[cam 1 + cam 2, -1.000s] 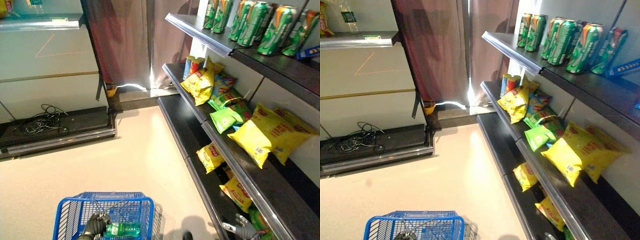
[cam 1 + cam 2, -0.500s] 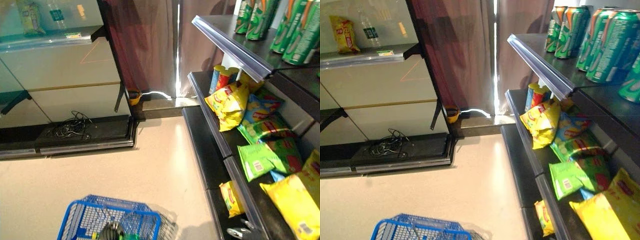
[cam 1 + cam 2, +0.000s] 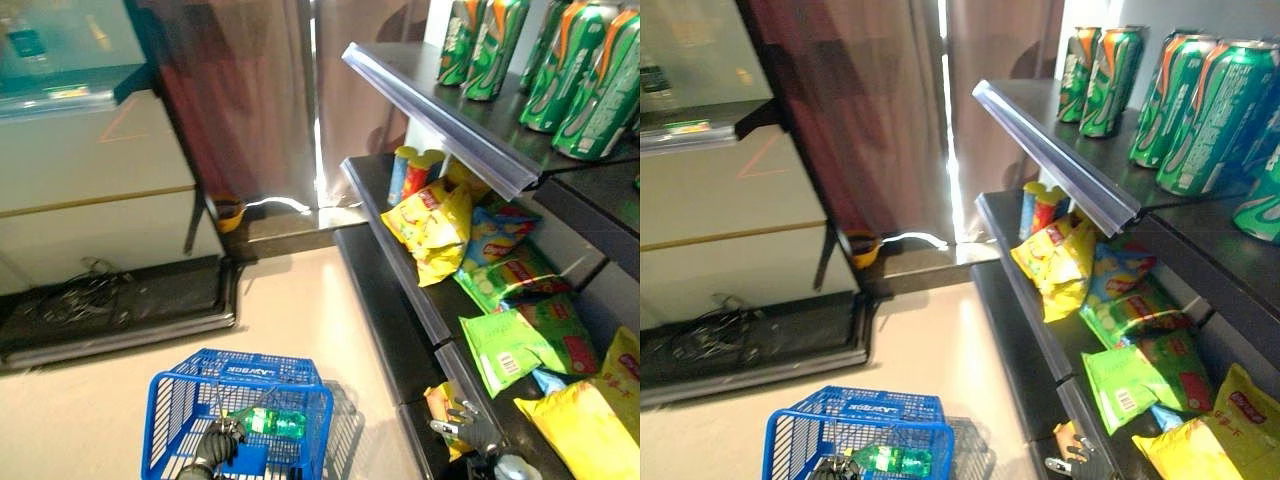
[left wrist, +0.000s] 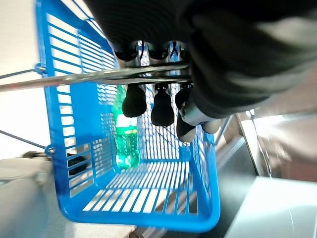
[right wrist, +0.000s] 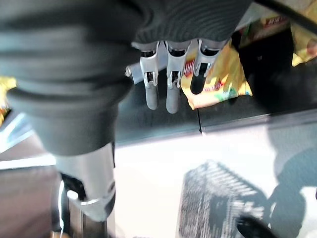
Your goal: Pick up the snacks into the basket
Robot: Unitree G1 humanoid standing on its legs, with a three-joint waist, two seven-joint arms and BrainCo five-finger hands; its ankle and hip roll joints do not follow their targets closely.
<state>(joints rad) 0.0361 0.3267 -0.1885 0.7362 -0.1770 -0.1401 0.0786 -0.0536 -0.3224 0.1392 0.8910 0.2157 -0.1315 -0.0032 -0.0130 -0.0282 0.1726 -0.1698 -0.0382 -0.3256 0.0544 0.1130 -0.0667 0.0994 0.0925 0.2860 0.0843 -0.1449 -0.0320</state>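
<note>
My left hand (image 3: pixel 215 446) is shut on the wire handle (image 4: pixel 99 77) of the blue basket (image 3: pixel 240 368), which hangs above the floor. A green bottle (image 3: pixel 272 423) lies in the basket. My right hand (image 3: pixel 458 418) is open, its straight fingers (image 5: pixel 171 89) just in front of a yellow snack bag (image 5: pixel 220 82) on the lower shelf, apart from it. More snacks lie on the middle shelf: a yellow bag (image 3: pixel 432 225), a green bag (image 3: pixel 505 345) and a large yellow bag (image 3: pixel 590 425).
Green cans (image 3: pixel 560 60) stand on the top shelf (image 3: pixel 440 110), whose front edge juts out over the snacks. A white counter (image 3: pixel 90 190) stands to the left, with cables (image 3: pixel 80 300) on its dark base. A dark curtain (image 3: pixel 240 90) hangs behind.
The camera has moved, so the whole scene has shifted and more of the basket shows. My right hand now shows higher, by the lower shelf's yellow bag. My left hand keeps hold of the handle.
</note>
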